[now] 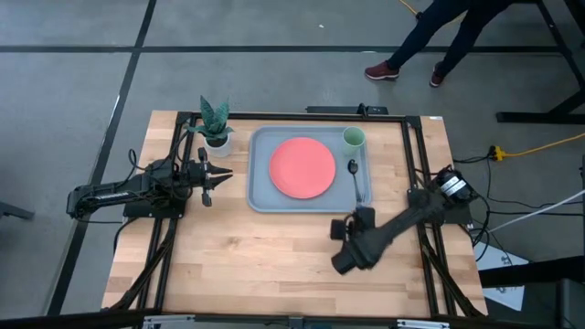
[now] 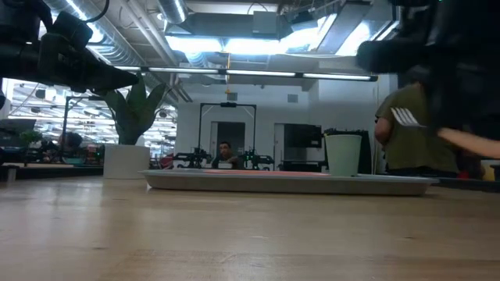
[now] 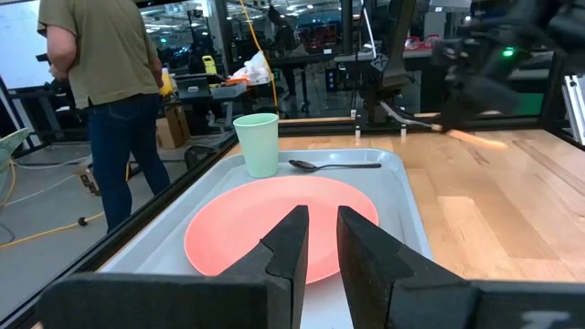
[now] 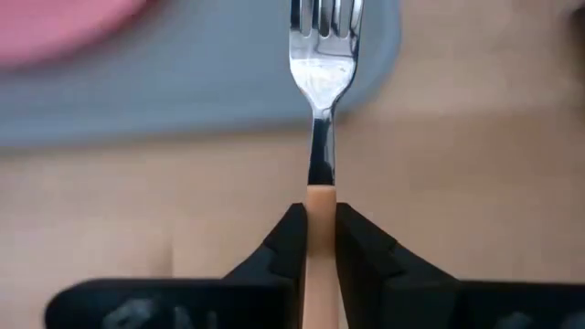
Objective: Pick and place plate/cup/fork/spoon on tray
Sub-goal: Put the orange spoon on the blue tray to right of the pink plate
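Note:
The grey-blue tray [image 1: 260, 196] lies at the table's middle. On it lie the coral plate [image 1: 302, 167], the pale-green cup [image 1: 354, 138], standing upright at the far right corner, and the dark spoon [image 1: 354, 174], flat along the right side. My right gripper [image 1: 363, 212] hovers just off the tray's near right corner, shut on the fork [image 4: 321, 55]. The fork's tines reach over that corner. My left gripper [image 1: 227, 174] waits left of the tray, part open and empty; its wrist view looks across the plate [image 3: 274, 228], the cup [image 3: 258, 142] and the spoon [image 3: 334, 165]. My right gripper pinches the fork's orange handle [image 4: 320, 199] between its two fingers, close to where the metal neck begins. The fingers point mostly down across the fork and come from the table's near right, slanting toward the tray. The fork sticks out nearly level from the fingers, tines [image 2: 405, 117] lifted clear.
A white pot with a green plant [image 1: 217, 135] stands off the tray's far left corner, near my left gripper. Bare wood lies along the table's near side. A person's legs [image 1: 430, 41] show on the floor beyond the far edge.

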Motion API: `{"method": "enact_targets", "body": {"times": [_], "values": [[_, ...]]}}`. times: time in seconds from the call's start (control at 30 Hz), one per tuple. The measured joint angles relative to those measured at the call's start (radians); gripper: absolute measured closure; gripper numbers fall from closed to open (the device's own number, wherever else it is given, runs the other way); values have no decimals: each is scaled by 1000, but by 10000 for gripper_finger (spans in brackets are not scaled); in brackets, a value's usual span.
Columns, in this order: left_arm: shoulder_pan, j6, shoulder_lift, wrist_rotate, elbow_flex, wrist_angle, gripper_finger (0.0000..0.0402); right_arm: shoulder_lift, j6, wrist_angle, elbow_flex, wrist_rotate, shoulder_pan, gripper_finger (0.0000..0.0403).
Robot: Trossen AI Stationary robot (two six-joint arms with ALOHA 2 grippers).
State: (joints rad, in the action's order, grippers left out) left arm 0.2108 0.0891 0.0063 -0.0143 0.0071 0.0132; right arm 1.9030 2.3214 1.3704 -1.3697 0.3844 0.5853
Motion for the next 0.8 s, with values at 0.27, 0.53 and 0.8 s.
{"method": "enact_targets", "body": {"times": [0.27,0.53,0.8], "values": [[0,0,0,0,0,0,347,-13,-158,44,1,30,-193,362],[0,0,0,0,0,0,347,-96,-529,-23,1,39,-396,362],[0,0,0,0,0,0,347,-100,-801,-124,1,22,-534,360]]}}
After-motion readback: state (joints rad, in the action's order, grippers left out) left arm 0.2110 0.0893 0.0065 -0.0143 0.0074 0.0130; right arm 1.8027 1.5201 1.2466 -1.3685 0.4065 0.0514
